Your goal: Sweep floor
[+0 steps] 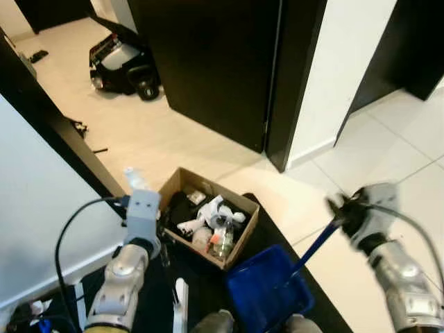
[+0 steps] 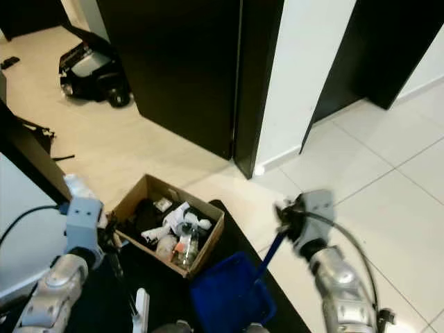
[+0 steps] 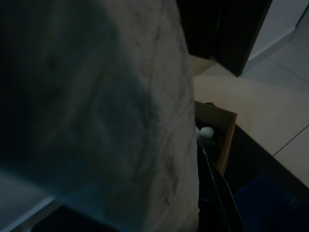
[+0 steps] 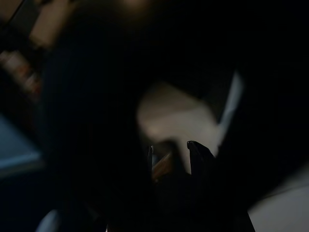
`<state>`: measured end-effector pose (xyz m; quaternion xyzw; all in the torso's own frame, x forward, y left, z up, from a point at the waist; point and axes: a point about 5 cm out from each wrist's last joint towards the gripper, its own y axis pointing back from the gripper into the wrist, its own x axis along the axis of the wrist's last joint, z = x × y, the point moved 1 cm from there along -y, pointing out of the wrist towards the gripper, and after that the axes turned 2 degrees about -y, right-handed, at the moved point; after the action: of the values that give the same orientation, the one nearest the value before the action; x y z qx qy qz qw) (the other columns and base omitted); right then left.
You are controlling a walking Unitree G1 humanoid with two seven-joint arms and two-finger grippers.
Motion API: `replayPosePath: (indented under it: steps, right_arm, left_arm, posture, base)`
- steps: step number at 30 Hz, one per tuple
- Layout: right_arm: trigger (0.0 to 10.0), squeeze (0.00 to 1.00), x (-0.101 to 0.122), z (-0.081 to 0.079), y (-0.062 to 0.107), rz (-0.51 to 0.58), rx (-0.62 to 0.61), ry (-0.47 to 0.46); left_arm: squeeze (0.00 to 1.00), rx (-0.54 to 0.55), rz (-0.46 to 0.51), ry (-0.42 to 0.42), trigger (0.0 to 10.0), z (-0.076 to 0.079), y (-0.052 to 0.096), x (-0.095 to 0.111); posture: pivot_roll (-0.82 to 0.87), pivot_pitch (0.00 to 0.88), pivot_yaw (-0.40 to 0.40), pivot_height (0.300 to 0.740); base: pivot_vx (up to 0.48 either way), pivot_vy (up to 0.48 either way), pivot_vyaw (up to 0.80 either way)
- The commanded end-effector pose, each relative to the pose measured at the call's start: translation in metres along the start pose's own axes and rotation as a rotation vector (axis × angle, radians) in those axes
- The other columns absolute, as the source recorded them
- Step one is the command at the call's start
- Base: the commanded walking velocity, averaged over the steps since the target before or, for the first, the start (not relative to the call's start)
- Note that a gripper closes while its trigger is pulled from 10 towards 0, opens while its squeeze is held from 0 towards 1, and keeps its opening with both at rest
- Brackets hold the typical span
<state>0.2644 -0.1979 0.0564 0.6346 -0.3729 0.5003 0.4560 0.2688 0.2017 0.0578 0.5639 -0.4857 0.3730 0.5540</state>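
- One blue dustpan (image 1: 267, 291) lies nearest, low in the head views, on a black mat (image 1: 326, 305) over the pale tiled floor (image 1: 409, 159).
- Its blue handle (image 1: 316, 246) slants up to the right gripper (image 1: 345, 207), whose jaws are clamped on the handle's upper end.
- One white stick-like object (image 1: 180, 305) stands just left of the dustpan; what it is cannot be told.
- The left gripper (image 1: 165, 258) points down beside the near-left wall of one open cardboard box (image 1: 177, 186); whether its jaws are apart or together cannot be told. The left wrist view is mostly covered by a pale grey blurred surface, with a corner of the box (image 3: 227, 140) beyond.
- The box sits just behind the dustpan, touching or nearly touching it, and holds mixed rubbish: white plastic pieces (image 1: 211, 211), one clear bottle (image 1: 222, 239) and dark items.
- A white wall (image 1: 35, 208) with a dark edge bounds the left side.
- Beyond the box stand a black door (image 1: 208, 62) and a white wall section (image 1: 340, 62).
- Farthest back, one black wheeled machine (image 1: 121, 62) rests on the floor.
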Motion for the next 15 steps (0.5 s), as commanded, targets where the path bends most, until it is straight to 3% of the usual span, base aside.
replayPosePath:
  steps: [1,9,15]
  right_arm:
    - [10.0,0.00,0.000,-0.001,0.000,0.023,-0.021,-0.044]
    - [10.0,0.00,0.001,-0.002,0.000,0.066,-0.109,-0.111]
    - [10.0,0.00,0.005,-0.017,-0.006,0.120,-0.086,-0.205]
  left_arm:
    - [0.00,0.009,0.006,0.026,10.0,0.003,0.001,-0.002]
    - [0.00,0.005,-0.004,0.076,10.0,0.015,0.003,-0.007]
    - [0.00,-0.001,-0.009,0.084,10.0,0.023,0.003,-0.009]
  posture:
    - [0.05,0.053,0.035,0.740]
    - [0.05,0.051,0.030,0.740]
    - [0.05,0.053,0.029,0.740]
  base:
    - [0.000,0.000,0.00]
    - [0.000,0.000,0.00]
    - [0.000,0.000,0.00]
